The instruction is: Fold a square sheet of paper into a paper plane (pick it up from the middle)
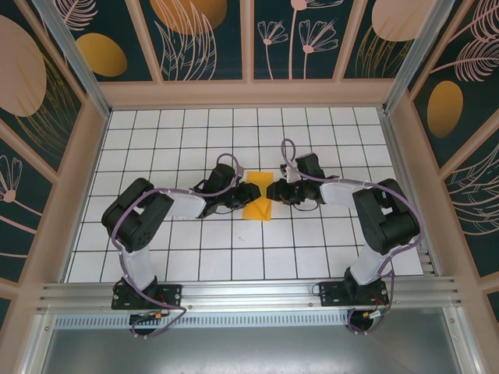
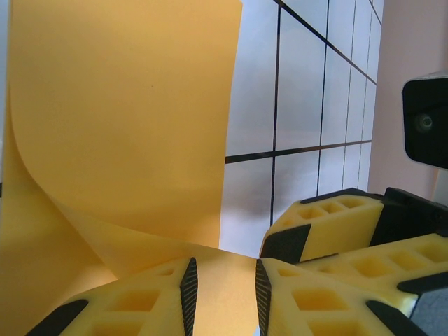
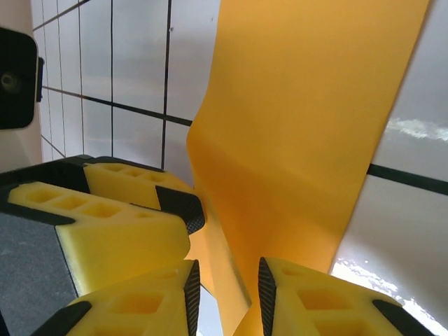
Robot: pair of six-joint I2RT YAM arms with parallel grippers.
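The sheet of paper [image 1: 258,209] is located at the centre of the counter [image 1: 156,132], between the two arms. The left pincer [image 1: 240,196] meets the middle of the sheet from the left. The right pincer [image 1: 279,192] meets it from the right, directly opposite. Each pincer is partly open at the sheet, with one of its fingers [image 2: 140,301] on either side of the paper. The two pincers lie just beside each other, with the waist of the sheet between them. One part of the sheet spreads behind the pincers, toward the back wall [image 1: 249,92]. The other part spreads before them, toward the arm bases [image 1: 144,294], which stand well apart at the near edge of the counter.
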